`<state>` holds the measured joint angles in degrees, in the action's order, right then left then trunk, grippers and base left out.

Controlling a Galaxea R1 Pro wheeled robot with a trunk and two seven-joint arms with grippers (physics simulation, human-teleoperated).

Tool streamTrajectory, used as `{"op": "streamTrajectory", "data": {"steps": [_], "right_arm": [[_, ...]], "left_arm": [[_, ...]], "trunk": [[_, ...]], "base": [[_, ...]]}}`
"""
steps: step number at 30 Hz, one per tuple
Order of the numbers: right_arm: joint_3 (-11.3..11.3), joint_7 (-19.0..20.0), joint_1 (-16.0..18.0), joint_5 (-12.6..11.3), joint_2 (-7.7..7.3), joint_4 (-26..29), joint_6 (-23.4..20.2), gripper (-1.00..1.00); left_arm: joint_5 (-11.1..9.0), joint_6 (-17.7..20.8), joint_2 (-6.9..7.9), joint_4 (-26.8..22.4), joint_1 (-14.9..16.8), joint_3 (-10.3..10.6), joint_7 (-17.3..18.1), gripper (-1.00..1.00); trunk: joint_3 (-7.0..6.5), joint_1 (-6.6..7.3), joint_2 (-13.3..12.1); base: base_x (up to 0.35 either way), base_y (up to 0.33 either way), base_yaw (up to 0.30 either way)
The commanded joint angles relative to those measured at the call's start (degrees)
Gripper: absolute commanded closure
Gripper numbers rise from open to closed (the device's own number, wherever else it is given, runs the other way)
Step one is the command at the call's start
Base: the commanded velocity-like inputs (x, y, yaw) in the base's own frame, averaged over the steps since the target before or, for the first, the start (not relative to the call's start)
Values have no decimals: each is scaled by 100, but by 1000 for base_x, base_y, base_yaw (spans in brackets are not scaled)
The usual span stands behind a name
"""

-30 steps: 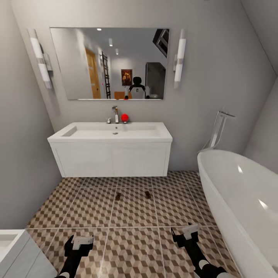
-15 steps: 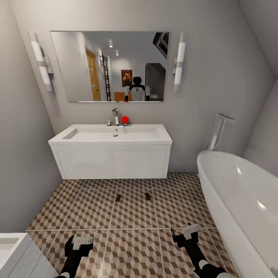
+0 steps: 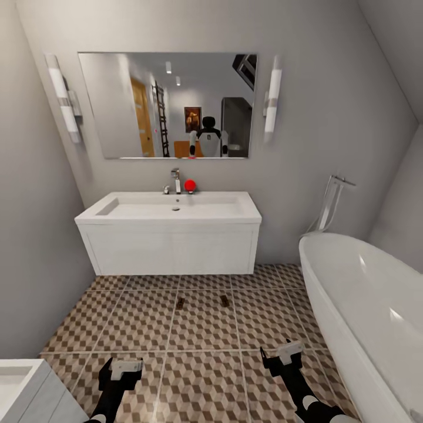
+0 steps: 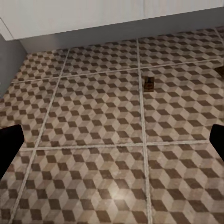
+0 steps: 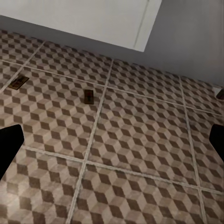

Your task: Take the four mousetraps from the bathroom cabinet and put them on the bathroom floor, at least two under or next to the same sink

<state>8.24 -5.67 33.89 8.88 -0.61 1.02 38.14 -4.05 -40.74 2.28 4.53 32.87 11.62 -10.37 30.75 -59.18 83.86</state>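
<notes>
At five and seven o'clock in the head view the two arms show as glossy black segmented limbs, each ending in a black wrist block capped by a pale grey-white rectangular plate: the left gripper and the right gripper. The right arm, toward five o'clock, carries white patches or bands between its black joints, while the left arm shows a white band at the bottom edge of the view. In each wrist view the fingertips appear as flat, featureless black shapes at three and nine o'clock; no cables, screws or markings can be made out.
</notes>
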Motion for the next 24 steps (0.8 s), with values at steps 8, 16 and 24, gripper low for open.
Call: {"op": "streamTrajectory", "data": {"steps": [8,16,24], "right_arm": [[29,-58,4,52,1,-5,7,-100],[29,-57,4,52,-1,-5,9,-100],[29,-57,4,52,-1,-4,9,-100]], "left_arm": [[-38,-31,0,21,9,50,-9,-100],[-42,-31,0,21,9,50,-9,-100],[-40,-31,2,21,9,46,-9,-100]], "trunk": [[-138,177,-319],[-282,352,-640],[-426,528,-961]], "base": [[0,0,0],[0,0,0],[0,0,0]]}}
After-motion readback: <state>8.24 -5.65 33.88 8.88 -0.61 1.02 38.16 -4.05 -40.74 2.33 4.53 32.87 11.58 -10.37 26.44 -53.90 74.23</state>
